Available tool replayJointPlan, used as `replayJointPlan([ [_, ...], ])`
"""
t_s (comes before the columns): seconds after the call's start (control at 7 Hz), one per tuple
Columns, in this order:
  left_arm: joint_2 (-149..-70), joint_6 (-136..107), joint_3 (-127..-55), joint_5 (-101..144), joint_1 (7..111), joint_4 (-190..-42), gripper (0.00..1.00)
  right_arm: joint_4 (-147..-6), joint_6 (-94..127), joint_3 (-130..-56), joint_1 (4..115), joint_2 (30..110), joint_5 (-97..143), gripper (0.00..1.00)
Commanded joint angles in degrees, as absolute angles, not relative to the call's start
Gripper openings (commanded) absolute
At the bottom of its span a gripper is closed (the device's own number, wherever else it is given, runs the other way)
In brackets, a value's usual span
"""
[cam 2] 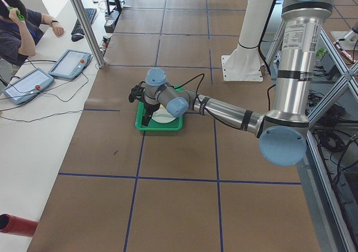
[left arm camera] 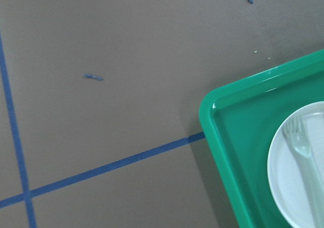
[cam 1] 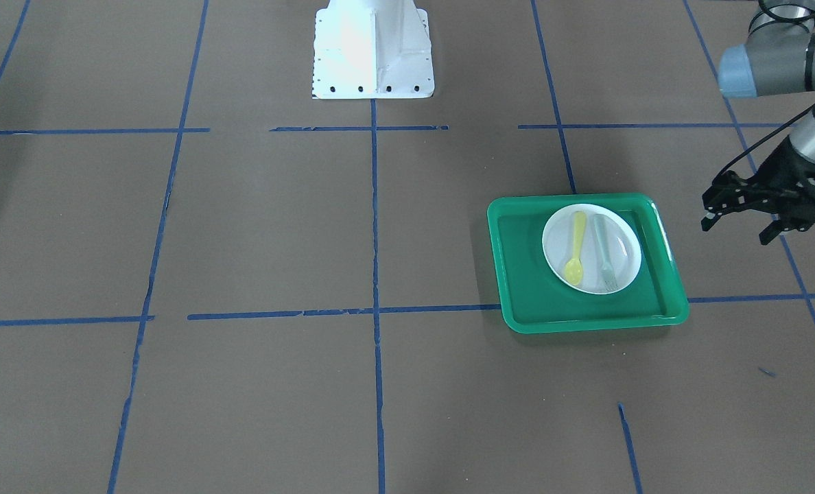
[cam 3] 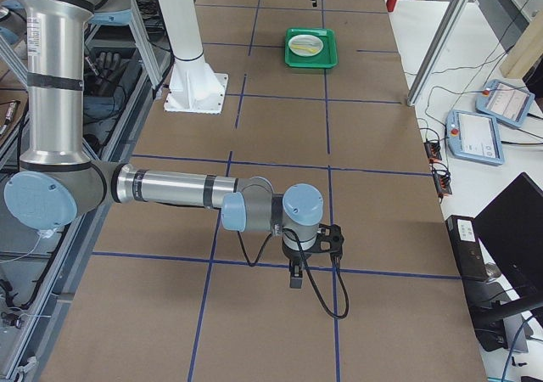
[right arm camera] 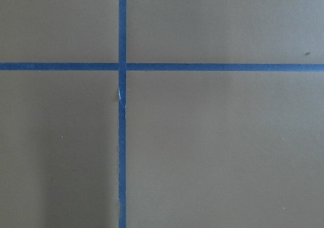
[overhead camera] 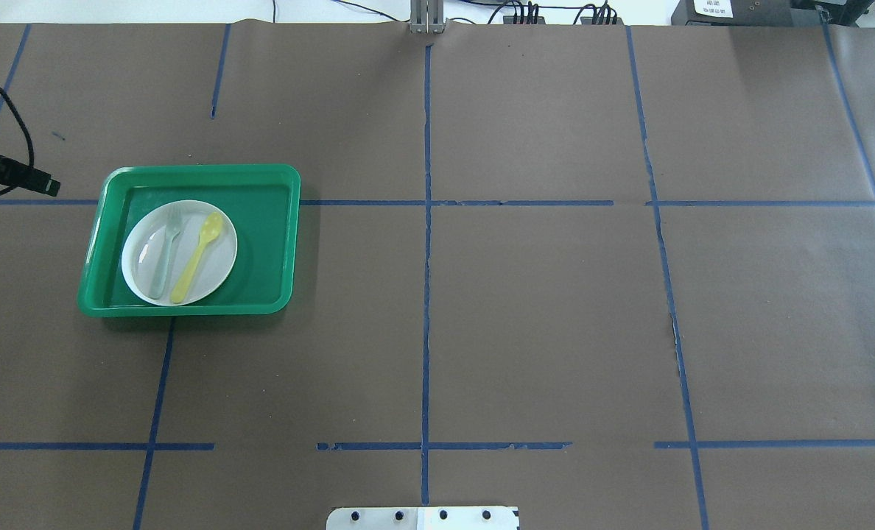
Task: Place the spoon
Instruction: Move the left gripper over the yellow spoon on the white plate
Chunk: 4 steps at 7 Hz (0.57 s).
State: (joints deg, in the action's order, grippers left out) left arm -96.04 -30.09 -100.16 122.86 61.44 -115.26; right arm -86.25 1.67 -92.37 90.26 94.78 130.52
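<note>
The green tray (cam 1: 586, 322) is taken as the landmark. It is set flat on the brown paper-covered table (cam 1: 256, 226), with a raised rim and rounded corners on all four sides. A blue tape line (cam 1: 435, 310) is met by its rim on the robot's side.

The left gripper (cam 1: 735, 232) is held above the table, past the tray's short rim on the fork's side and apart from that rim. A strip of brown paper is seen between them. Its fingers are spread apart, with nothing between them. In the left wrist view only one tray corner, part of the plate and the fork's tines with much of its handle are caught.

The right gripper (cam 3: 294, 276) is well apart from the tray, far along the table, over a crossing of tape lines. Its fingers are apart.

The white plate (cam 1: 625, 247) is seated inside the tray, near the rim on the robot's side. The spoon (cam 1: 575, 250) is laid flat on this plate, on the half away from the left gripper. It is pale yellow, with a flat narrow handle and an oval bowl. The bowl is pointed away from the robot, and the handle's end reaches the plate's edge. The grey-green fork (cam 1: 604, 250) is laid just beside it, roughly parallel, with a thin gap between them.
</note>
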Motion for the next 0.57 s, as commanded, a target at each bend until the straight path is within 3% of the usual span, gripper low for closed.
replayJointPlan([
  [0.0, -101.58, -38.21, -98.1, 116.84, 51.28, -115.58, 1.0, -86.22, 1.67, -92.37, 90.26, 94.75, 130.52, 1.0],
  [0.29, -102.65, -40.6, -96.6, 115.14, 46.87, -116.02, 0.93, -86.22, 1.67, -92.37, 90.26, 94.83, 130.52, 1.0],
  [0.43, -103.27, -40.61, -96.24, 115.14, 45.89, -116.02, 0.77, -86.22, 1.67, -92.37, 90.26, 94.83, 130.52, 1.0],
])
